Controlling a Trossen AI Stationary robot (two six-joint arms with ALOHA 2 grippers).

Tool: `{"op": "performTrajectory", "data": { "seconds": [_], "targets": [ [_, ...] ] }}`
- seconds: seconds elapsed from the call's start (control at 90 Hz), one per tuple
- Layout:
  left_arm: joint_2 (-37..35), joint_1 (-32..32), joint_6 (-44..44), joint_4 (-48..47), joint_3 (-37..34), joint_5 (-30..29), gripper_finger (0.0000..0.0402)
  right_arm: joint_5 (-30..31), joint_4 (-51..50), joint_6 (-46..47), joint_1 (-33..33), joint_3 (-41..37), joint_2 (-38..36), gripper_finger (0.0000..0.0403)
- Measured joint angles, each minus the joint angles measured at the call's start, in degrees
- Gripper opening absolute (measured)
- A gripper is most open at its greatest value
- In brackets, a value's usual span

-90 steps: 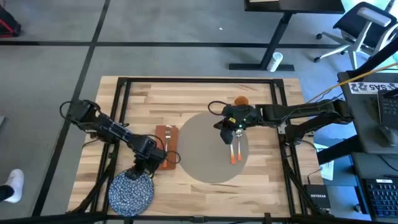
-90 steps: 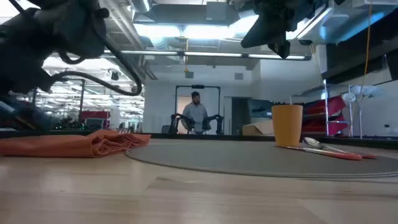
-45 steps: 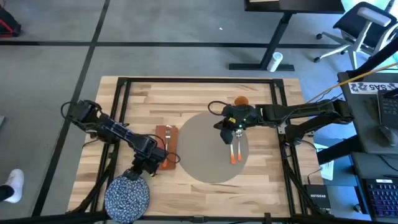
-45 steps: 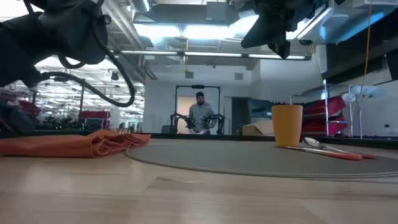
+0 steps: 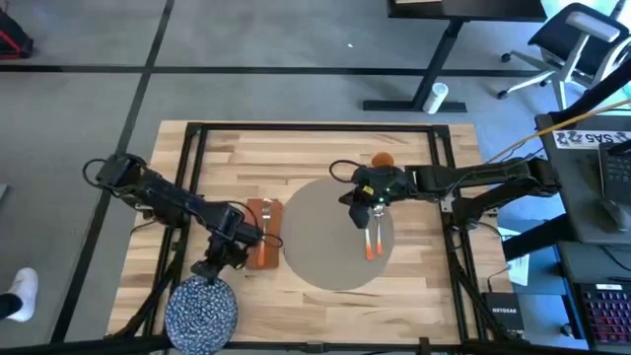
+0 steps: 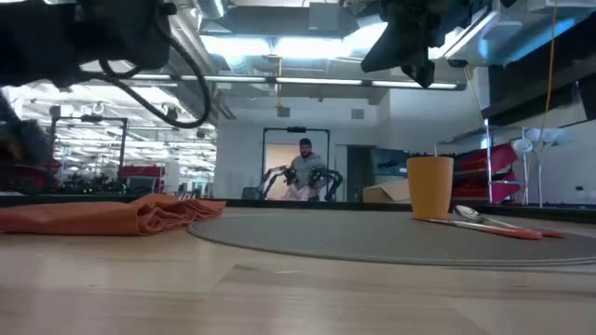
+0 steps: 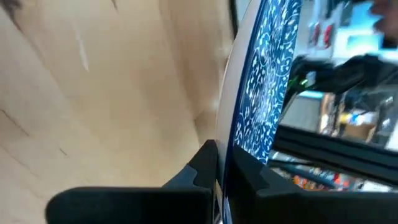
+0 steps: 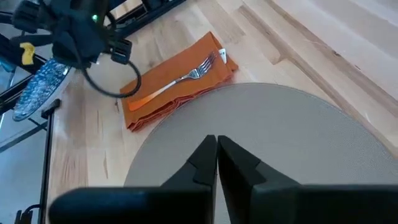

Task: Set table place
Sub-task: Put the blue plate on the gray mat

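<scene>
A two-armed robot works at a plank tabletop (image 5: 315,148). The round grey-beige placemat (image 5: 330,251) lies at the centre of the tabletop, flat and bare apart from cutlery on its 3 o'clock side: a spoon (image 5: 380,229) and a second orange-handled utensil (image 5: 369,243), lying side by side with handles toward 6 o'clock. An orange cup (image 5: 383,159) stands just beyond the mat's edge at about 1 o'clock. Just off the mat at 9 o'clock, a rust-orange napkin (image 5: 262,233) carries a fork (image 8: 177,81).

The left gripper (image 5: 214,269), at about 8 o'clock from the mat near the tabletop's front edge, has its fingers (image 7: 205,165) clamped on the rim of a blue speckled plate (image 5: 202,308), which hangs partly past that edge. The right gripper (image 5: 361,209) hovers above the mat's 2 o'clock portion, just by the cutlery, fingers (image 8: 204,157) pressed together and holding nothing.

In the room behind, a person (image 6: 304,170) stands at another two-armed robot rig.
</scene>
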Motion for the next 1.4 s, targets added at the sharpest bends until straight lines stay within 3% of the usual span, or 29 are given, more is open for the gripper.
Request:
{"op": "performTrajectory", "data": {
  "seconds": [0.478,0.644,0.811,0.967,1.222,1.4],
  "targets": [
    [-2.7,15.2,-4.5,1.8,0.0,1.2,0.0000,0.1,0.0,0.0,0.0,0.0,0.0,0.0001],
    [-2.7,21.0,-12.4,9.7,0.0,1.6,0.0000,0.7,0.0,0.0,0.0,0.0,0.0,0.0001],
    [-2.7,25.8,-24.5,23.3,0.0,1.4,0.0000,1.1,0.0,0.0,0.0,0.0,0.0,0.0001],
    [-2.7,29.7,-35.1,34.2,0.0,-2.8,0.0000,1.2,0.0,0.0,0.0,0.0,0.0,0.0001],
    [-2.3,34.0,-42.3,39.3,0.0,-15.4,0.0000,1.2,0.0,0.0,0.0,0.0,0.0,0.0001],
    [0.4,34.7,-47.3,46.1,0.0,-17.2,0.0000,1.2,0.0,-0.2,0.0,0.0,0.0,0.0001]
  ]
}}
